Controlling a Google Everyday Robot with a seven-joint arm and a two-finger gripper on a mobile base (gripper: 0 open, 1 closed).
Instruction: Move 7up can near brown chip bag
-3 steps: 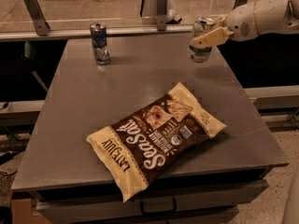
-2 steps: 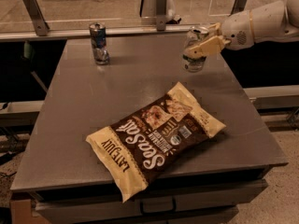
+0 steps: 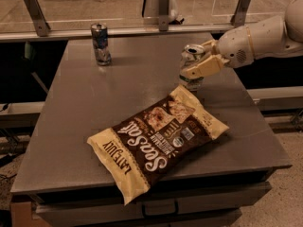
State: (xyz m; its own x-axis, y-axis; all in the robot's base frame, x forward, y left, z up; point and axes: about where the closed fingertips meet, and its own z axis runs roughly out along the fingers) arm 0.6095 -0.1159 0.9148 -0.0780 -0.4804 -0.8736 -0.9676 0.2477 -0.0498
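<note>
Grey table (image 3: 94, 108), with a metal rail (image 3: 57, 33) and tan floor beyond. The gripper (image 3: 192, 60) clamps the 7up can (image 3: 191, 51), with the brown chip bag (image 3: 158, 148) just beside it, nearer the camera; a blue-and-silver can (image 3: 101, 44) stands well apart. One finger (image 3: 203, 67) hides the can's middle.

Lab: grey metal table (image 3: 94, 126), gripper (image 3: 196, 60) holding 7up can (image 3: 190, 82) over it.

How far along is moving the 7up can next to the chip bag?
Done: the gripper is shut on the 7up can, and the can is already beside the far corner of the chip bag. In hand: the can hangs about upright in the grip; whether its base touches the table is unclear. Left: set it down and let go.
</note>
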